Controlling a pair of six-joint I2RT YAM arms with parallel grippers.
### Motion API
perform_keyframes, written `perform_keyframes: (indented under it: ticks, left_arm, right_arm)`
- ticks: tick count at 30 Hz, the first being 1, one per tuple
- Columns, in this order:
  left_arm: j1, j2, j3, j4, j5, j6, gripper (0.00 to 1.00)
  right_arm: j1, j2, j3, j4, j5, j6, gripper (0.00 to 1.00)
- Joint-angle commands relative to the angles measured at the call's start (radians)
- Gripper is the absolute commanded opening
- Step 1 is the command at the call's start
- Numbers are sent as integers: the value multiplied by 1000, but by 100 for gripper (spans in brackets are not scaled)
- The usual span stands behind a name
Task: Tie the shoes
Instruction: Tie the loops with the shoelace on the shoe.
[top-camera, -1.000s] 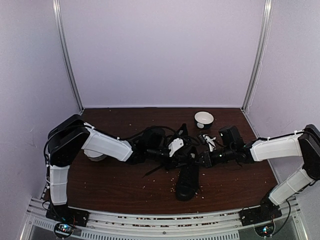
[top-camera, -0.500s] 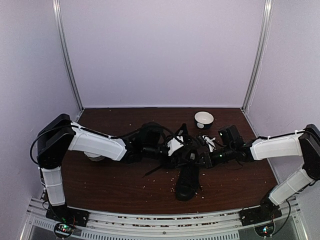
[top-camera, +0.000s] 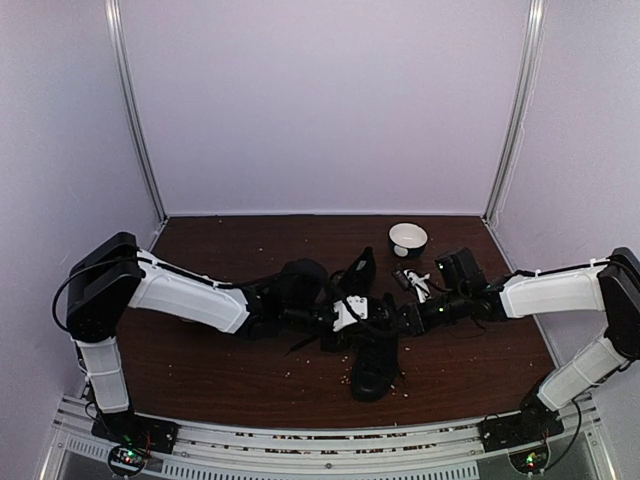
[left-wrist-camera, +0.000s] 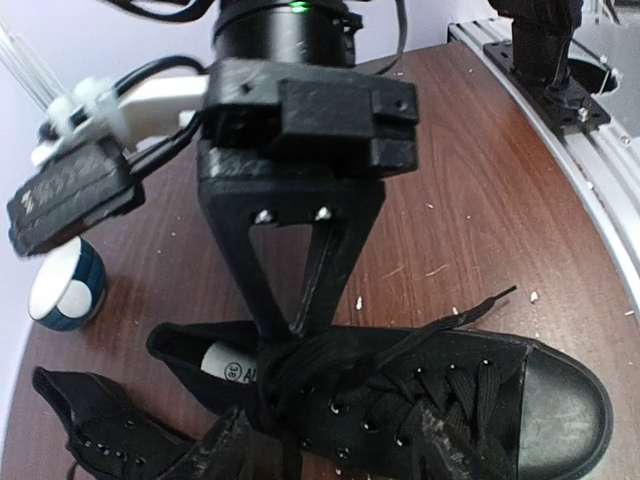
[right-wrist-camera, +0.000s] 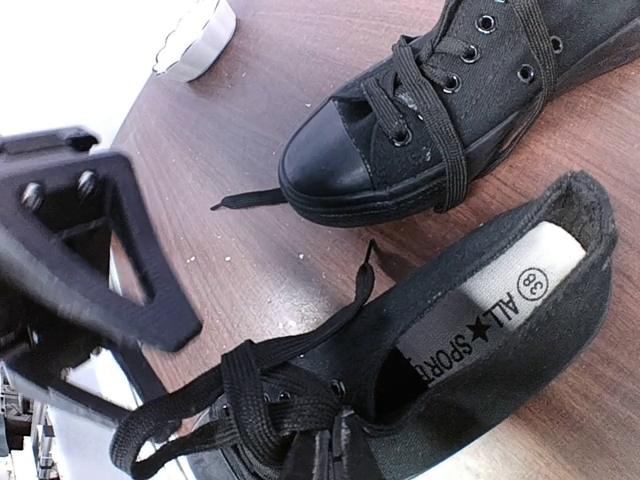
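Two black sneakers lie on the brown tabletop (top-camera: 230, 370). One shoe (top-camera: 375, 365) sits in front of the white bowl (top-camera: 408, 238), toe pointing away from it; the other shoe (top-camera: 358, 272) lies just left of the bowl. Your right hand (left-wrist-camera: 293, 326) is closed, its tips pinching the bunched laces (right-wrist-camera: 260, 395) at the first shoe's tongue (the insole there reads 38). Your left hand (left-wrist-camera: 330, 452) is spread open, its fingers (left-wrist-camera: 225, 448) straddling that same shoe's lacing further from the bowl, gripping nothing.
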Motion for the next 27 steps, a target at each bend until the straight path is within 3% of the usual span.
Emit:
perform_keyframes:
  ticks: [1, 9, 17, 18, 27]
  left_arm:
    - [-60, 6, 40, 102, -176, 81, 55]
    - [-61, 30, 66, 108, -165, 30, 50]
    - [-61, 30, 69, 75, -185, 18, 2]
    - [-61, 30, 70, 73, -195, 13, 0]
    - [-25, 43, 73, 78, -292, -125, 0]
  right_arm:
    - [-5, 8, 29, -20, -13, -14, 0]
    - [-5, 5, 28, -27, -14, -17, 0]
    - [-4, -3, 28, -38, -16, -20, 0]
    - [-5, -6, 29, -43, -15, -21, 0]
    - [-6, -39, 39, -168, 30, -41, 0]
